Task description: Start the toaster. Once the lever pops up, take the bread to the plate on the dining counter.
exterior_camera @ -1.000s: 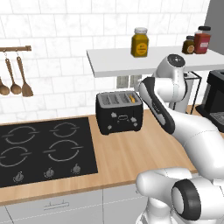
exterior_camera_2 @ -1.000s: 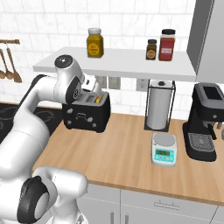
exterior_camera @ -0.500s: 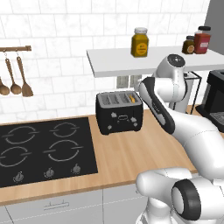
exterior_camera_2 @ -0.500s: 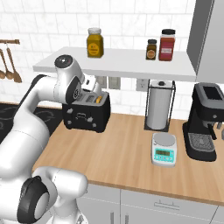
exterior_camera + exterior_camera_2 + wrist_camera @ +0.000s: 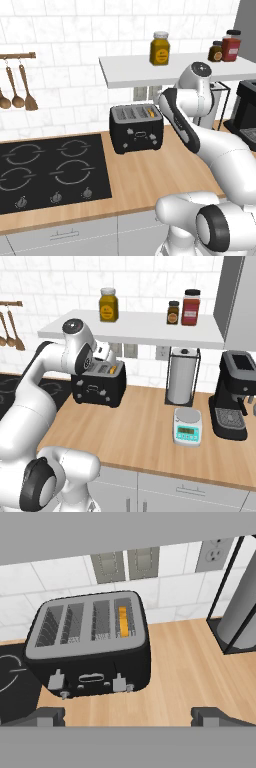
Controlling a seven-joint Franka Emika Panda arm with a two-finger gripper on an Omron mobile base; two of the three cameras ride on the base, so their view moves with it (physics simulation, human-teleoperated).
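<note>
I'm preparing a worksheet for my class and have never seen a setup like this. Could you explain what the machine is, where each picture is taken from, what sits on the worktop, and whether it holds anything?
It is a rendered kitchen with a white robot arm on a base. Two pictures come from cameras behind the arm, left and right; the third looks along its gripper, which is open and holds nothing. On the light-wood worktop stands a small black boxy toaster with an orange-crusted bread slice in its rightmost slot. Nearby are a black hob, a paper-towel roll in a wire stand, a small kitchen scale and a black coffee machine.

black toaster (image 5: 90, 657), orange-tan bread (image 5: 123, 621), light wood worktop (image 5: 195, 662)
</note>
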